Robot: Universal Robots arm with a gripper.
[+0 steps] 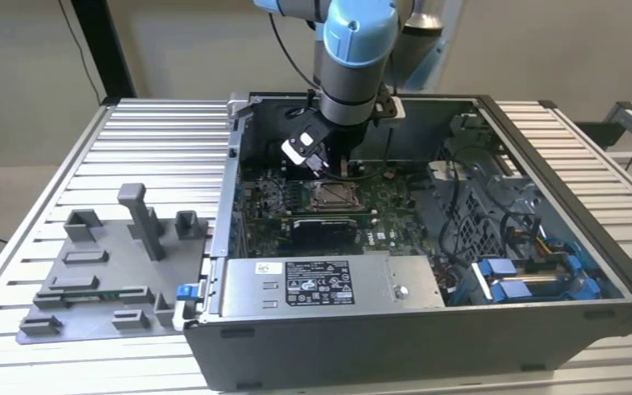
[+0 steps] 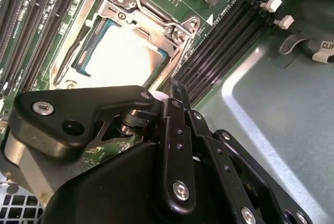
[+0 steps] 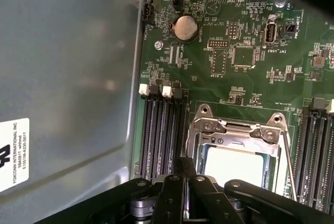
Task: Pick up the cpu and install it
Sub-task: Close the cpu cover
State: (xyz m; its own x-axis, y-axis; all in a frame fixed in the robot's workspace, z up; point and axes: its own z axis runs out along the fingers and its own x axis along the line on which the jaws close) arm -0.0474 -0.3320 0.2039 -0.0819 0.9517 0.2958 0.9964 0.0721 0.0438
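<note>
The cpu (image 2: 120, 57) is a pale silvery square lying flat inside the socket's metal frame (image 2: 125, 4) on the green motherboard; it also shows in the first wrist view (image 3: 235, 164). My gripper (image 2: 175, 85) hangs just above one edge of the socket, fingers drawn together with nothing seen between them. The first wrist view puts the gripper (image 3: 185, 164) beside the cpu's edge. In the exterior view the arm reaches down into the open computer case, with the gripper (image 1: 332, 169) just behind the socket (image 1: 332, 196).
Black memory slots (image 3: 162, 130) run along both sides of the socket. The case's grey wall (image 3: 68, 78) stands close by. A power supply (image 1: 327, 284) and blue drive brackets (image 1: 525, 276) fill the case's front. Grey fixture blocks (image 1: 108, 263) sit on the table at the exterior view's left.
</note>
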